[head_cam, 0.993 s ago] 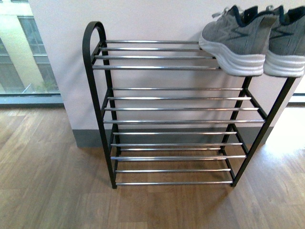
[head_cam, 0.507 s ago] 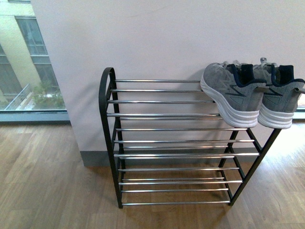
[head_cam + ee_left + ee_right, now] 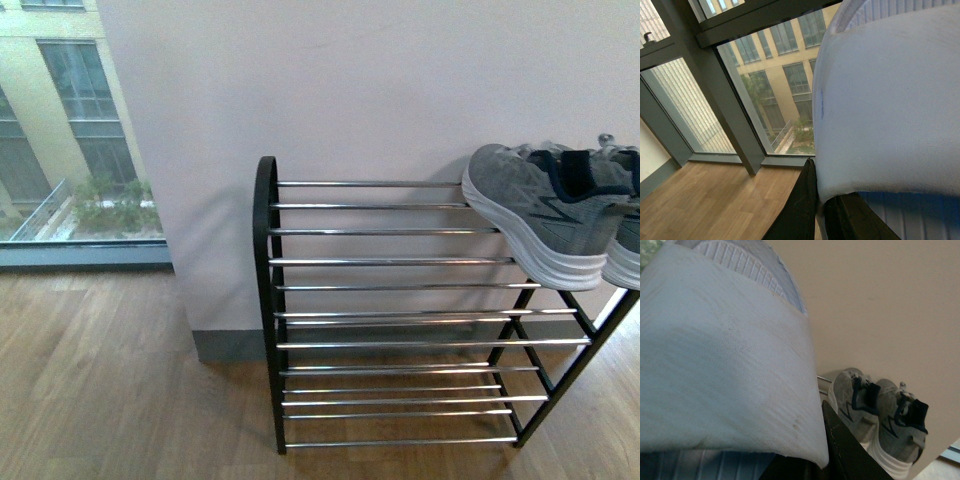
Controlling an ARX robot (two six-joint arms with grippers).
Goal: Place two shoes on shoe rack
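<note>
The two shoes, grey knit sneakers, stand side by side at the right end of the shoe rack's top tier. One shoe shows whole and the other is cut by the picture's edge. The right wrist view shows both shoes from above. Neither gripper appears in the front view. My left gripper is shut on the strap of a pale blue-white slide sandal. My right gripper is shut on the strap of the other slide sandal.
The rack stands against a white wall on a wooden floor. A floor-to-ceiling window is left of the wall. Chrome bars left of the sneakers carry nothing, as do the lower tiers.
The front view has shifted. The rack and sneakers now sit further right and lower in it, the second sneaker is cut by the edge, and more window shows.
</note>
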